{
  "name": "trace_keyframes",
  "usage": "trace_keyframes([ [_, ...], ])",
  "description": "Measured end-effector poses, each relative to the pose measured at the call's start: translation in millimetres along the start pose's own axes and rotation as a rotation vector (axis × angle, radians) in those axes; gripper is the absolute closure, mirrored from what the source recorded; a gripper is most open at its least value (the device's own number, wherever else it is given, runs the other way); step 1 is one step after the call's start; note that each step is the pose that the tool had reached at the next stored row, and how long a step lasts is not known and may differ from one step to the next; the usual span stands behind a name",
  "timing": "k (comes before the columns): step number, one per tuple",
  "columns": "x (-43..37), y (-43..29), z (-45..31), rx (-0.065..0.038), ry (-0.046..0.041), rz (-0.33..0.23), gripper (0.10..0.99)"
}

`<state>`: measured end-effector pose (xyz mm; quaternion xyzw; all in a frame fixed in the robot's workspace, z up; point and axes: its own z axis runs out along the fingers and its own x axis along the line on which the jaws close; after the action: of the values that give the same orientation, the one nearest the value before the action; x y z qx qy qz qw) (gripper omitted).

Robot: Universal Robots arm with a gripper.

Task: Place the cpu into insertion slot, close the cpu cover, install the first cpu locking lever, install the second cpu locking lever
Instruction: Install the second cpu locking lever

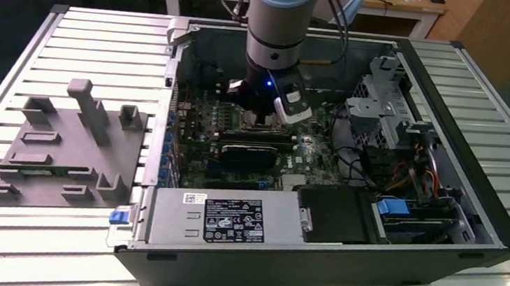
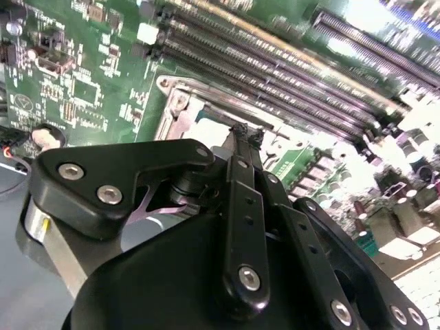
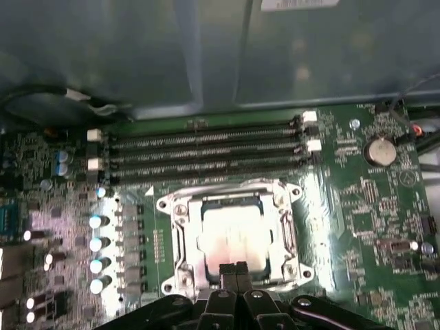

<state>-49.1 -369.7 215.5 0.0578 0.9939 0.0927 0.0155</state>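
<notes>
One gripper [image 3: 234,269] hangs low over the motherboard inside the open computer case [image 1: 471,227]. In the first wrist view its two black fingertips are pressed together with no gap between them, and nothing shows held between them. They stand at the near edge of the insertion slot [image 3: 180,275], just at the rim of the metal frame; whether they touch it cannot be told.

Directly beyond the fingertips, the cpu [image 3: 234,234] lies flat in the slot, its pale silver top showing through the square window of the cpu cover [image 3: 282,227]. The cover lies down flat around the chip — its silver frame sits level with the socket rim on all sides. The locking levers cannot be made out clearly along the frame edges.

Beyond the socket run four long black memory slots [image 3: 206,148], parallel to the socket's far edge. A round coin cell battery [image 3: 379,151] sits on the green board to one side of them. Past the board stands the grey case wall [image 3: 206,55].

In the exterior view the arm [image 1: 281,19] comes down vertically into the case, with the power supply [image 1: 228,221] along the near edge. On the exterior view's left, a grey fixture block [image 1: 72,146] rests on the slatted table [image 1: 97,36], right beside the case.
</notes>
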Motion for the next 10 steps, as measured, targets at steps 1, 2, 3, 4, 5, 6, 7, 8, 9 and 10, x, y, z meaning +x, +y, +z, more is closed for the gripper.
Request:
trace_keyframes([
  [1,-0.1,2.4,0.5,0.001,-0.0002,0.000,0.980],
  [2,-0.1,4.7,0.9,0.001,-0.0002,0.000,0.980],
  [3,-0.1,6.9,1.4,0.002,-0.0002,0.000,0.980],
  [4,-0.1,8.9,1.7,0.002,-0.0002,0.000,0.980],
  [5,-0.2,10.9,2.1,0.002,-0.0003,0.000,0.980],
  [6,-0.4,12.3,2.4,0.003,-0.0003,0.000,0.980],
  [7,-0.7,13.2,2.6,0.003,-0.0003,0.000,0.980],
  [8,-0.9,13.7,2.7,0.004,-0.0004,0.000,0.980],
  [9,-0.9,13.9,2.7,0.004,-0.0004,0.000,0.980],
  [10,-0.8,14.1,2.7,0.005,-0.0004,0.000,0.980],
])
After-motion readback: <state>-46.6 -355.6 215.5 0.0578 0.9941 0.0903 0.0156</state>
